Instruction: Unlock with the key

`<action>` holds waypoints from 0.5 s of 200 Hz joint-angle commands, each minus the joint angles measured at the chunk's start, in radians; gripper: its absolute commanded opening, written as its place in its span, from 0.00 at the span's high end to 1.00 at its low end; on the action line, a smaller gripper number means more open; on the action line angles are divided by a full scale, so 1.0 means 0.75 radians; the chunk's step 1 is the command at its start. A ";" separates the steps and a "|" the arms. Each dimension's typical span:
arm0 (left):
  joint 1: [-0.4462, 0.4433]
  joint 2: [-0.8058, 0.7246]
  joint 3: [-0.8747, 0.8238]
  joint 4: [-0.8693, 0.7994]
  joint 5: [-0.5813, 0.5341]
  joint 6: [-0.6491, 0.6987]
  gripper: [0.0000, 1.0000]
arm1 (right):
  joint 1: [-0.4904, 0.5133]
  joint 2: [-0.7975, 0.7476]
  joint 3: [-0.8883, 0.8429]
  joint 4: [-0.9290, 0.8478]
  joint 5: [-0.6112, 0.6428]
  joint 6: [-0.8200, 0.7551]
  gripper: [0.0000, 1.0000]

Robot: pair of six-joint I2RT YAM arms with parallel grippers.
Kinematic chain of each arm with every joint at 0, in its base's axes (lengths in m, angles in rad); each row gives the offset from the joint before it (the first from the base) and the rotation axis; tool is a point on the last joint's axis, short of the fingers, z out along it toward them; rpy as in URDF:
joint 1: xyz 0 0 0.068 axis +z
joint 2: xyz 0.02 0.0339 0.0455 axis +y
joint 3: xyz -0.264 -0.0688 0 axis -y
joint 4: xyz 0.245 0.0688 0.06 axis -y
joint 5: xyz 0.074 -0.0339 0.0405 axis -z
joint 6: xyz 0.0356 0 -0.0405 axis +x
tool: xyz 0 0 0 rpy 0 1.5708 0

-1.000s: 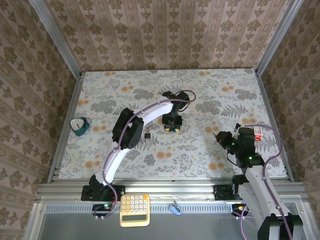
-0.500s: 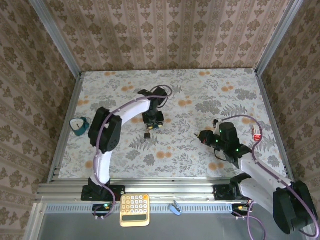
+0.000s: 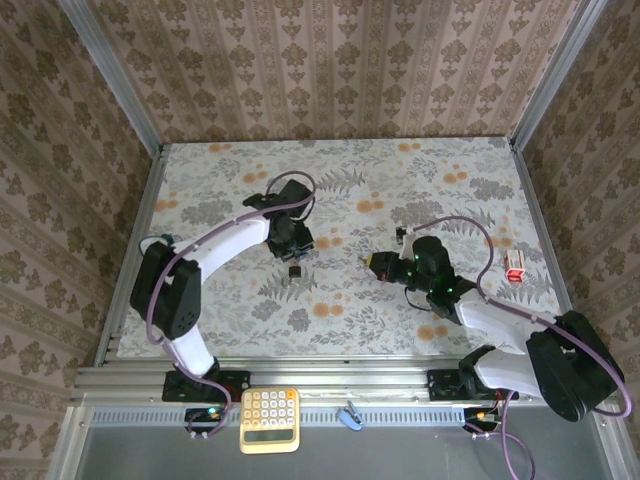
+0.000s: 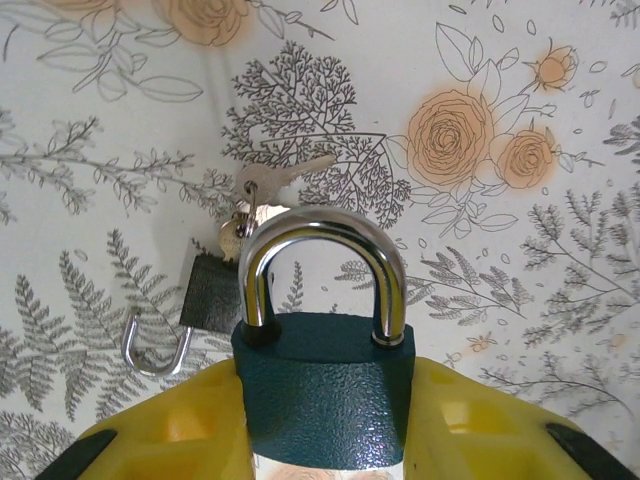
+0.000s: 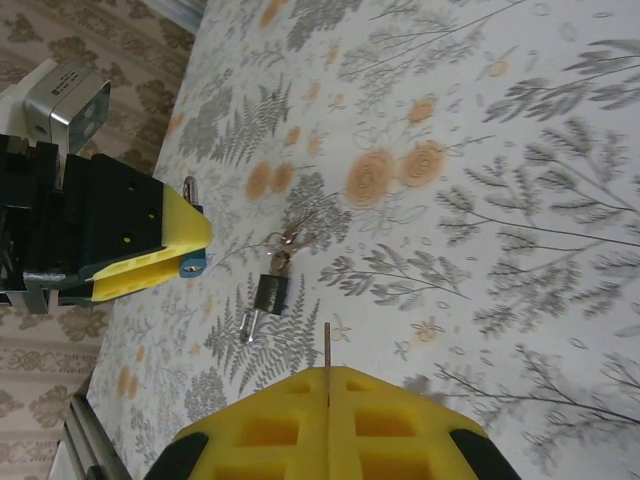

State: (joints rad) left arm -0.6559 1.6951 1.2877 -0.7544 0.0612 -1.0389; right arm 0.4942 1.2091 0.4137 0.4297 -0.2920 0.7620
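My left gripper [image 4: 322, 405] is shut on a dark teal padlock [image 4: 322, 355] and holds it above the table, chrome shackle closed and pointing away. In the top view this gripper [image 3: 298, 243] hangs just above a small black padlock [image 3: 296, 271] that lies on the table with its shackle open and a bunch of keys [image 4: 262, 185] attached. My right gripper [image 5: 327, 375] is shut on a key [image 5: 327, 348] whose thin blade sticks out forward. In the right wrist view the left gripper [image 5: 185, 245] and its teal padlock [image 5: 193, 263] are at the left, well apart from the key.
A red and white object [image 3: 515, 268] lies near the table's right edge and a teal object [image 3: 150, 241] near the left edge. A yellow calculator [image 3: 269, 420] and a blue clip [image 3: 352, 416] sit on the ledge in front of the table.
The left arm has swung left with the teal padlock to above the small black padlock. The right gripper has moved left toward the table's middle with the key.
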 commanded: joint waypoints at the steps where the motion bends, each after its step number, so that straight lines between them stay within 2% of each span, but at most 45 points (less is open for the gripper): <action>1: 0.012 -0.073 -0.039 0.097 0.020 -0.158 0.69 | 0.043 0.054 0.038 0.216 -0.001 0.011 1.00; 62: 0.021 -0.090 -0.103 0.245 0.140 -0.320 0.69 | 0.149 0.233 -0.017 0.613 0.043 0.127 1.00; 100: 0.040 -0.063 -0.054 0.205 0.138 -0.310 0.69 | 0.183 0.344 -0.014 0.739 0.069 0.186 1.00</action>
State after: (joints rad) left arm -0.6422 1.6470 1.2179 -0.6010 0.1482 -1.2415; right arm 0.6167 1.4384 0.4114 0.8532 -0.2848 0.8635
